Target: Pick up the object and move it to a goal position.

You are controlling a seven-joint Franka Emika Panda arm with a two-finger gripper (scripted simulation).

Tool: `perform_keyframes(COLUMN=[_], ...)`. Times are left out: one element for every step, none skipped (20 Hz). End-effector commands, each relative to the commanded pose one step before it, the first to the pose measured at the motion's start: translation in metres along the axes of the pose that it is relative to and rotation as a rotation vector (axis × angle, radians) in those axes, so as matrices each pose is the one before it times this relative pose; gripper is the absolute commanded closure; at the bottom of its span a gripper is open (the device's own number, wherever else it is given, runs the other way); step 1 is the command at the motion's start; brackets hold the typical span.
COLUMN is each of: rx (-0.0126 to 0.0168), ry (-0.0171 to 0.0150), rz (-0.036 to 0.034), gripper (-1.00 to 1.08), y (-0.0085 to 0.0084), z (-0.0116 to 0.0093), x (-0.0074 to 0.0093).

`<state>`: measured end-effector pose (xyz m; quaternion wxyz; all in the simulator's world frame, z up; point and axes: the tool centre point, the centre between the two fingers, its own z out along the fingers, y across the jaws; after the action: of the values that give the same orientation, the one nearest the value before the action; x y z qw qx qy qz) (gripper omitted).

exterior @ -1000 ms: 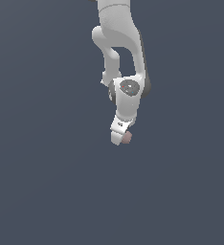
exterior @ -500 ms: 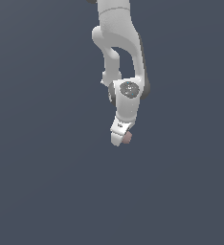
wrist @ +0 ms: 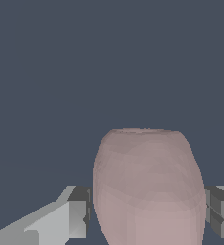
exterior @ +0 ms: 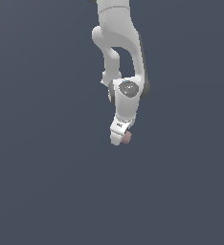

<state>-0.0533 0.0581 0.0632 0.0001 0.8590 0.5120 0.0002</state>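
Observation:
The object is a dull pinkish-brown rounded lump. In the wrist view it sits between the two grey fingertips, which press on its sides. In the exterior view only a small part of the object peeks out beside the white gripper at the end of the arm, near the middle of the picture. The gripper is shut on the object. I cannot tell how high above the floor it is.
The white arm comes down from the top of the exterior view. All around is a plain dark blue-grey surface. No goal marker shows in either view.

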Motion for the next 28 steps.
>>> perform_keyframes(rx=[-0.00099,0.0,0.0,0.0,0.00021,0.0,0.0,0.0,0.0005,0.0,0.00031,0.0,0.00028,0.00027,0.0,0.00024,0.0,0.00023,0.0,0.0,0.0,0.0,0.0,0.00002,0.0,0.0,-0.00017,0.0], ry=[0.00037,0.0,0.0,0.0,-0.00018,0.0,0.0,0.0,0.00021,0.0,0.00033,0.0,0.00037,0.00039,0.0,0.00041,0.0,0.00043,0.0,0.0,0.0,0.0,0.0,-0.00016,0.0,0.0,-0.00056,0.0], rz=[0.00061,0.0,0.0,0.0,-0.0004,0.0,0.0,0.0,-0.00042,0.0,-0.00018,0.0,-0.00015,-0.00013,0.0,-0.0001,0.0,-0.00006,0.0,0.0,0.0,0.0,0.0,0.00046,0.0,0.0,0.00037,0.0], gripper=[1.08,1.08,1.08,1.08,1.08,1.08,1.08,1.08,1.08,1.08,1.08,1.08,1.08,1.08,1.08,1.08,1.08,1.08,1.08,1.08,1.08,1.08,1.08,1.08,1.08,1.08,1.08,1.08], y=[0.00218,0.00105,0.00121,0.00139,0.00146,0.00175,0.00193,0.0021,0.0022,0.00243,0.00256,0.00273,0.00287,0.003,0.00296,0.0029,0.00279,0.00272,0.00262,0.00255,0.00245,0.00231,0.00213,0.00207,0.0018,0.00163,0.00152,0.00133], z=[-0.0061,-0.00353,-0.00409,-0.00468,-0.00512,-0.00589,-0.0065,-0.00708,-0.00744,-0.00814,-0.00858,-0.0091,-0.0095,-0.00985,-0.00967,-0.00933,-0.00899,-0.00861,-0.00824,-0.00784,-0.00738,-0.00683,-0.00625,-0.00562,-0.00509,-0.00451,-0.00391,-0.00337], x=[-0.0035,-0.00209,-0.00242,-0.00276,-0.00289,-0.00345,-0.00379,-0.00411,-0.00422,-0.00468,-0.00489,-0.00517,-0.00537,-0.00554,-0.00541,-0.00523,-0.00499,-0.00482,-0.00456,-0.00433,-0.00408,-0.00377,-0.00345,-0.00333,-0.00281,-0.0025,-0.00224,-0.00186])
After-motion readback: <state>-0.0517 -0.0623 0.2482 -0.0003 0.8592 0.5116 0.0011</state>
